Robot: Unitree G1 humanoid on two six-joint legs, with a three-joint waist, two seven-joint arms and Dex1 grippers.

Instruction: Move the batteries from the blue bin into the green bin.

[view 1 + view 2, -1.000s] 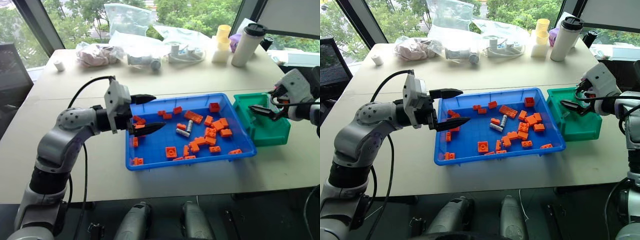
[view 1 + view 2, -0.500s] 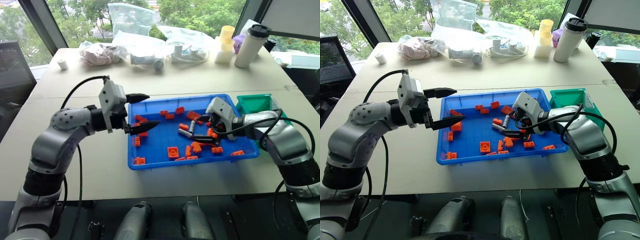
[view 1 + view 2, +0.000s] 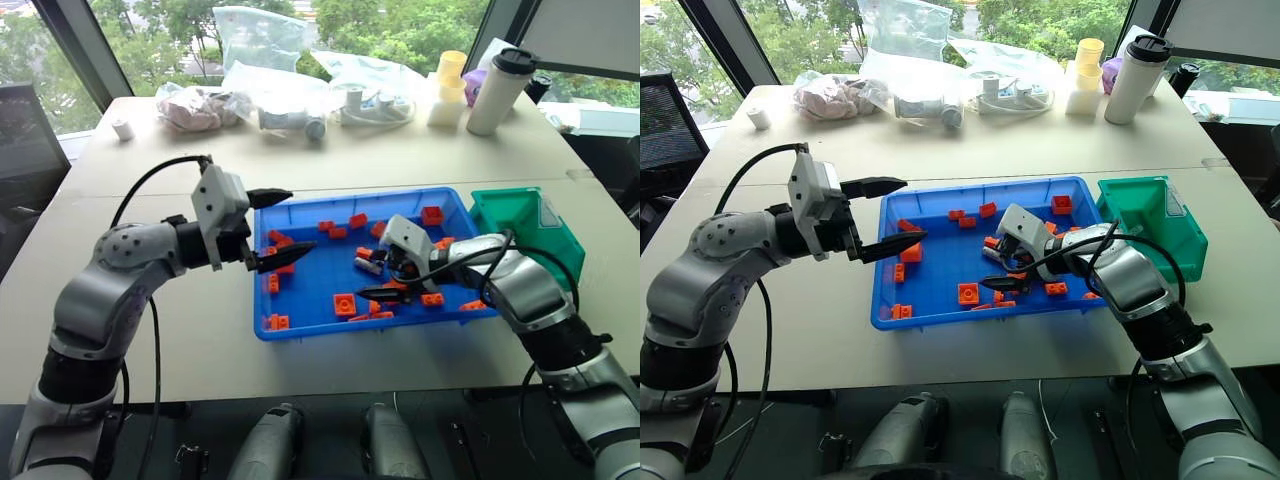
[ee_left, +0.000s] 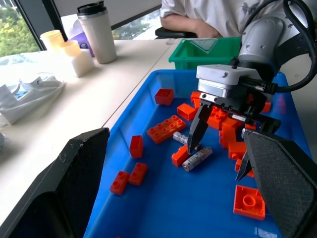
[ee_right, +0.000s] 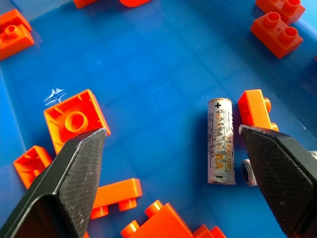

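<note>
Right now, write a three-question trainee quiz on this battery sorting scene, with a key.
1. True or false: the right claw is open above the floor of the blue bin.
2. How many batteries lie in the blue bin in the left wrist view? A) none B) two C) five
3. Fill in: the left claw hovers open at the blue bin's ____ end, the one away from the green bin.

Key
1. True. Its fingers are spread over the batteries and orange bricks, gripping nothing.
2. B. One lies in full view, a second partly behind a right claw finger.
3. Left. It holds nothing.
</note>
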